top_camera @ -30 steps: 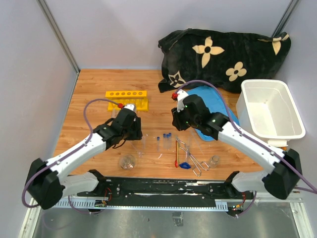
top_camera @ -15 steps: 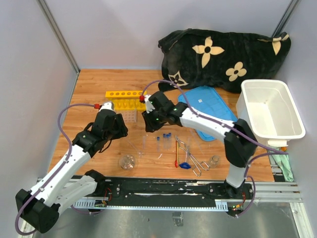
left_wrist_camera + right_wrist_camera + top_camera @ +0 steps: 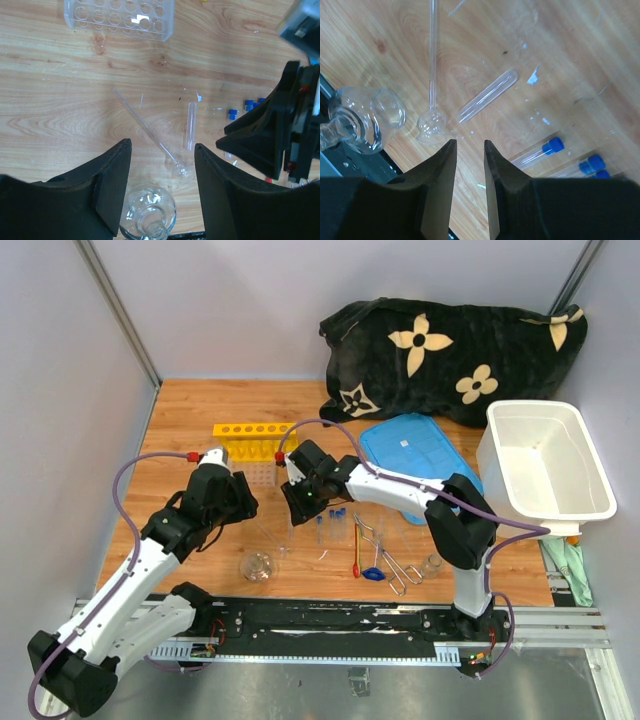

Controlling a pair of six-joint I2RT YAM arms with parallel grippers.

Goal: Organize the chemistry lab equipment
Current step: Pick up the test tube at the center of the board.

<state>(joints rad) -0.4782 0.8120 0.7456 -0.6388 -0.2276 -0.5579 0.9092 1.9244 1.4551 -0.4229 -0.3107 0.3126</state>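
Observation:
My left gripper (image 3: 238,508) is open and empty, hovering over the wood behind a round clear flask (image 3: 150,215) that also shows in the top view (image 3: 258,566). A long-necked glass bulb tube (image 3: 150,132) and an uncapped test tube (image 3: 190,125) lie beyond the left gripper's jaws. My right gripper (image 3: 297,512) is empty, its jaws a narrow gap apart (image 3: 469,142), above the wood between the bulb tube (image 3: 432,75) and the blue-capped test tubes (image 3: 540,150). The yellow tube rack (image 3: 255,430), metal tongs (image 3: 385,555), red-handled spatula (image 3: 356,550) and a small beaker (image 3: 432,564) lie on the table.
A clear plastic holed rack (image 3: 120,15) stands in front of the yellow one. A blue lid (image 3: 415,455) lies right of centre, a white tub (image 3: 545,460) at the right edge, and a black flowered cloth (image 3: 450,350) at the back.
My right arm swung left from over the blue lid to above the glassware and test tubes. My left gripper drew back to the left, away from the clear rack.

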